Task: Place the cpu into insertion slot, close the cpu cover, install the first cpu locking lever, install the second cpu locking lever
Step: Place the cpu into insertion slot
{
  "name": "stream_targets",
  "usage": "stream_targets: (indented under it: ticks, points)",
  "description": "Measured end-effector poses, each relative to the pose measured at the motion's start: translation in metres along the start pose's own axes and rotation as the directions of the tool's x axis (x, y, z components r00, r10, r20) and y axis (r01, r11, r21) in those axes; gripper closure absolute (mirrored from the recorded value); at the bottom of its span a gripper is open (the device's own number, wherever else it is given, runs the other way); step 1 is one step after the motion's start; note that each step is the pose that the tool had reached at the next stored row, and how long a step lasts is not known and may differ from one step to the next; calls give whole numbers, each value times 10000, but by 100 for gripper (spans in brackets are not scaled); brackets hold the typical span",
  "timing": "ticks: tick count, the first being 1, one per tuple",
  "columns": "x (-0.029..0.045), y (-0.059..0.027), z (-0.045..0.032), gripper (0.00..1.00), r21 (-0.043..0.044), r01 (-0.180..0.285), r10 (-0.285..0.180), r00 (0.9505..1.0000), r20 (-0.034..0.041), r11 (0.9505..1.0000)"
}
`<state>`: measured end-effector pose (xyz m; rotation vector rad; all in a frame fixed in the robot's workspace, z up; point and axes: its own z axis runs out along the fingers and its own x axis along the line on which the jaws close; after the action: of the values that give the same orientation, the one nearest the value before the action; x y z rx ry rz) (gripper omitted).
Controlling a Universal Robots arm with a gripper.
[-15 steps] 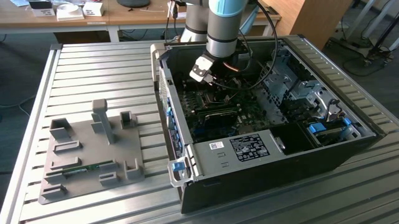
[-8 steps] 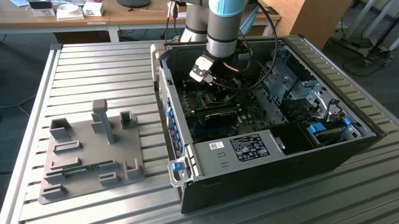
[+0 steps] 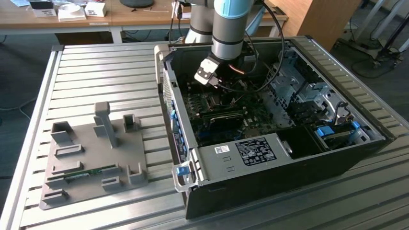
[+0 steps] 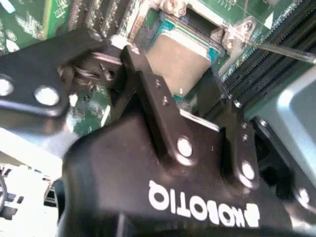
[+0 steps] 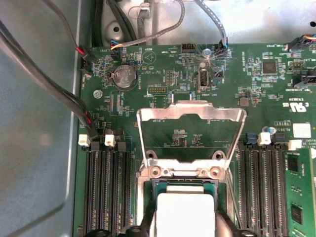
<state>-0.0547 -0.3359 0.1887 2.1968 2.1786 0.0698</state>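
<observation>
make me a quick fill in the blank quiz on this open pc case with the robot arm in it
1. The square silver metal cpu cover with a window stands ___, not shut.
2. Long black memory slots flank the small square silver-topped cpu on ___ sides.
3. The black gripper is nearest the cpu, over a ___ circuit board.
4. The grey plastic fixture tray lies at the exterior view's ___ of the black computer case.
Missing words: open; both; green; left.

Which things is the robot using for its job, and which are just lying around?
For the job: gripper, cpu, insertion slot, cpu cover (raised).
Lying about: grey holder tray, round battery, memory slots, cables.
</observation>
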Motion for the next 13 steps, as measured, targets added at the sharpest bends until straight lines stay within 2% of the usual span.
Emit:
stream_targets:
  ticks: [1,2,3,9,13]
  points:
    - [1,0,1,34,3,0,0,10000,1,10000]
    - [0,-1,-2,34,11,1,-1,10000,8,10000]
    - [-3,-2,-7,27,18,2,-2,10000,21,10000]
    - [-3,-2,-8,27,19,1,-1,10000,23,10000]
    - [-3,0,-37,27,18,1,-1,10000,34,10000]
